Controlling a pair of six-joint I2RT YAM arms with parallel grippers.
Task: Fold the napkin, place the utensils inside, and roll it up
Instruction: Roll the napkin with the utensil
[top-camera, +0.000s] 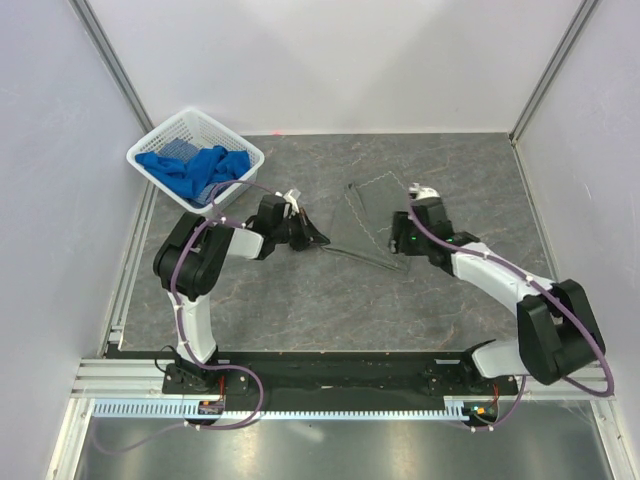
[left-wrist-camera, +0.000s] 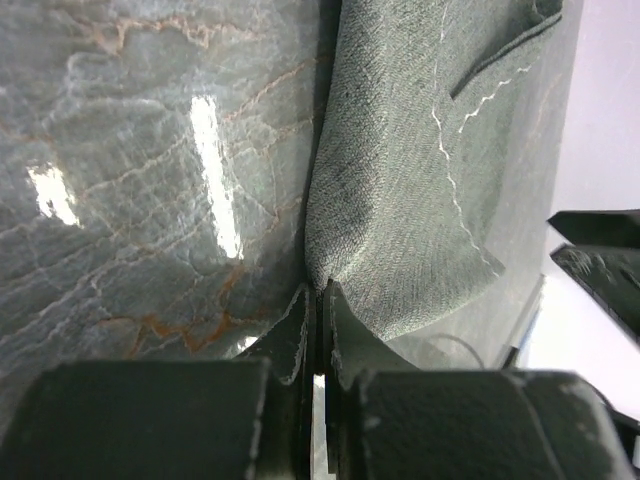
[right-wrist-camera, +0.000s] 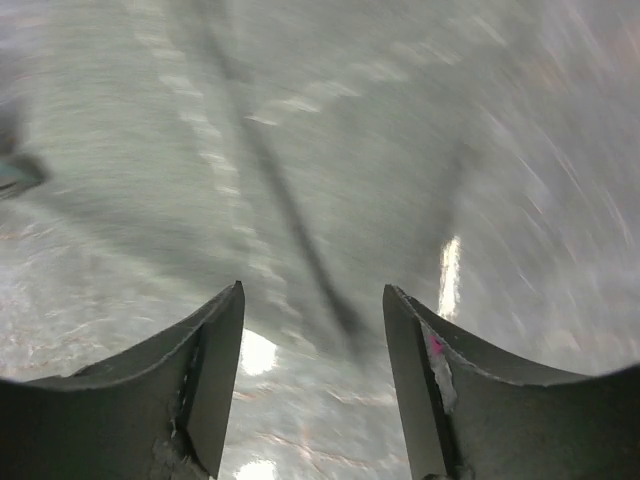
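The dark grey napkin (top-camera: 372, 215) lies in the middle of the table, with its near left corner pulled out toward the left arm. My left gripper (top-camera: 320, 239) is shut on that corner, and the cloth (left-wrist-camera: 420, 180) fans out from the closed fingertips (left-wrist-camera: 320, 292) and is lifted a little. My right gripper (top-camera: 398, 246) is open over the napkin's right part. The right wrist view is blurred; it shows grey cloth (right-wrist-camera: 330, 120) with a stitched hem and a dark fold line between the spread fingers (right-wrist-camera: 313, 295). No fork shows in any view.
A white basket (top-camera: 160, 140) with bright blue cloths (top-camera: 195, 168) stands at the back left. White walls close in the table on three sides. The right arm's dark end (left-wrist-camera: 600, 260) shows at the right edge of the left wrist view.
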